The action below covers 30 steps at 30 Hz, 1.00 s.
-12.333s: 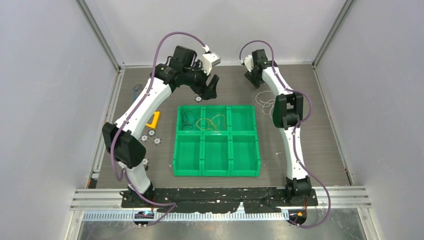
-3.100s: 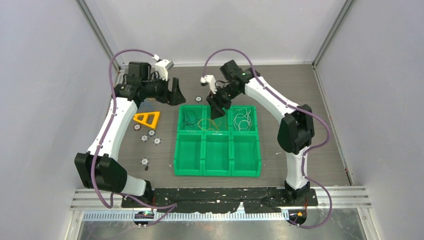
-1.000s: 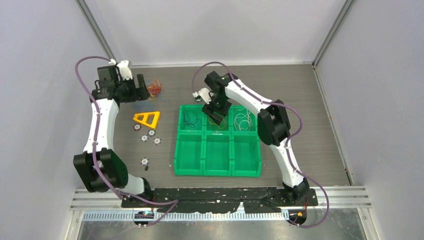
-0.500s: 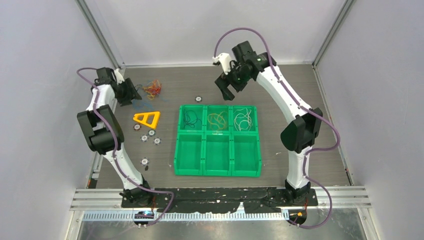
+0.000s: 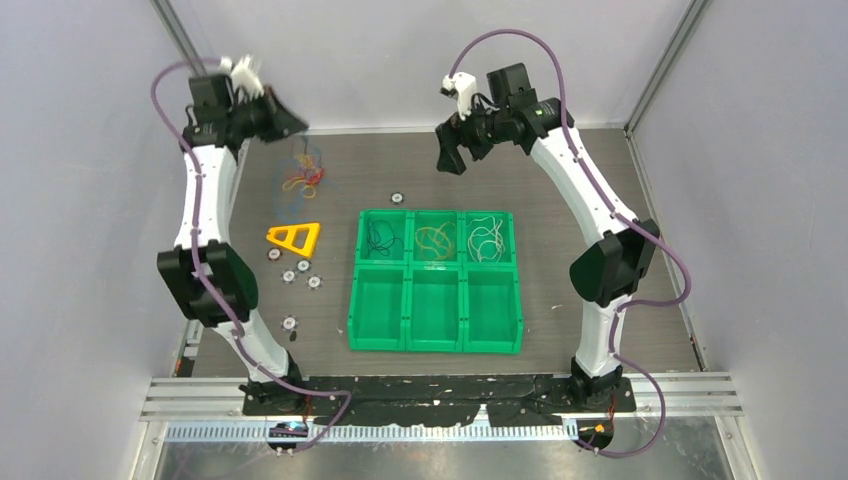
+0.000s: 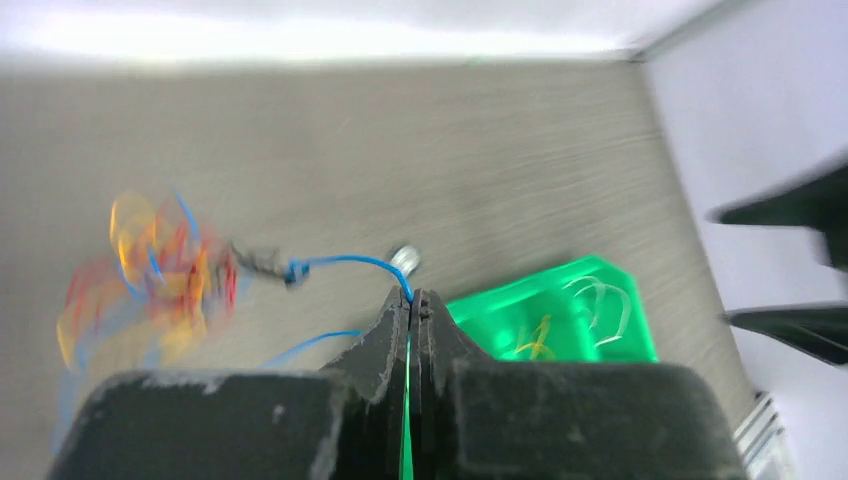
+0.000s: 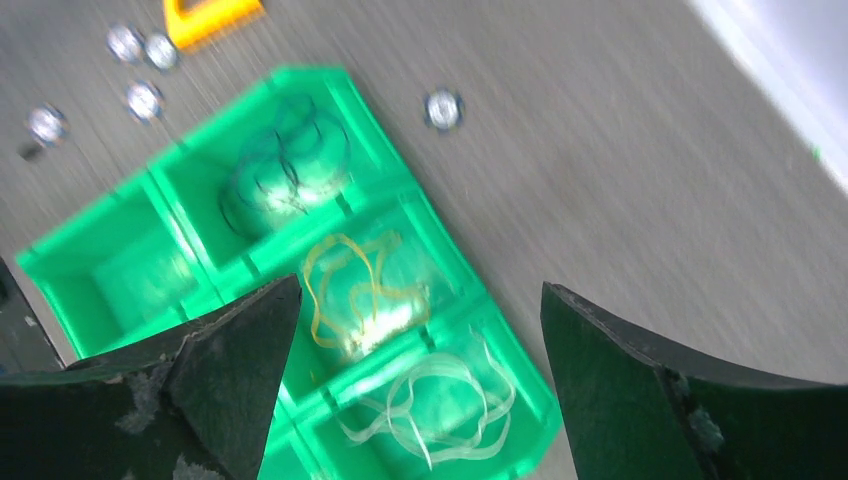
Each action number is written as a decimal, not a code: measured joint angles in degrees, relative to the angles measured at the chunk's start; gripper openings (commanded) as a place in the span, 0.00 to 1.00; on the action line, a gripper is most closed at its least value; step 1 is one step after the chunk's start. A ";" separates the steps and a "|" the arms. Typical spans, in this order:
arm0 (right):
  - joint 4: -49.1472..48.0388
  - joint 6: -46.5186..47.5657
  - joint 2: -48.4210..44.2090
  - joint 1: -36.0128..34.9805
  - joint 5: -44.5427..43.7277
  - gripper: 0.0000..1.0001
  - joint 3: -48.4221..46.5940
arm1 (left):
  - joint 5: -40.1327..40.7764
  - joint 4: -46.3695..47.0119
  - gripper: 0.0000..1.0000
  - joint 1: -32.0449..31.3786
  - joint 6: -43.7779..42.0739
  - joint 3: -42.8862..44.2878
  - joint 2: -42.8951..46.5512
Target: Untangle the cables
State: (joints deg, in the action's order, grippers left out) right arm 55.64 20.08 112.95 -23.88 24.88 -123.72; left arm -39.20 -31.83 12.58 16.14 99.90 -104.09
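Gripping a thin blue cable point(image 6: 340, 262), the left pincer point(image 6: 412, 300) is clenched tight, its two fingers pressed together with the wire running straight into the seam between them. That arm is raised at the far left corner of the tabletop point(image 5: 325, 340). The blue strand leads away from the fingertips to a tangle of red, yellow-orange and blue cables point(image 5: 303, 175), which sits on the far left part of the tabletop, well apart from the green tray point(image 5: 434, 347). The tangle is blurred in the left wrist view, so it may be hanging just off the surface rather than resting on it. The right pincer point(image 5: 452, 160) is released, jaws spread wide and holding nothing, raised over the tabletop just beyond the tray's far edge. In the tray's far row, a black cable point(image 5: 378, 238) lies in the left compartment, a yellow-orange cable point(image 5: 434, 240) in the middle one and a white cable point(image 5: 485, 238) in the right one. A yellow triangle point(image 5: 293, 238) lies left of the tray, with several small round discs point(image 5: 300, 272) near it.
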 measured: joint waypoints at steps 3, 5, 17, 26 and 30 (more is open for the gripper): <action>-10.12 -4.76 -1.36 -0.09 5.60 0.95 1.77 | -3.48 1.03 0.00 -7.17 -0.13 13.05 2.75; -17.92 -8.63 -1.84 -0.37 9.22 0.95 2.84 | -5.70 2.21 0.00 -11.45 0.11 19.67 3.61; -52.50 -13.66 -1.38 -10.12 4.96 0.98 3.43 | -11.04 6.97 0.00 -18.78 5.81 26.03 0.04; -62.23 -11.98 9.68 -11.37 -1.05 0.41 -2.12 | -13.14 13.29 0.00 -19.52 12.68 24.55 -3.52; -63.43 -8.83 15.63 -11.23 -7.32 0.26 -2.10 | -14.60 16.98 0.00 -19.87 15.47 24.02 -1.77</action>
State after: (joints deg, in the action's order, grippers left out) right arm -7.79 11.25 128.57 -35.11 17.56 -125.82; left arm -53.80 -14.85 -7.29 31.62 123.92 -105.86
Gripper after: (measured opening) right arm 0.367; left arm 0.007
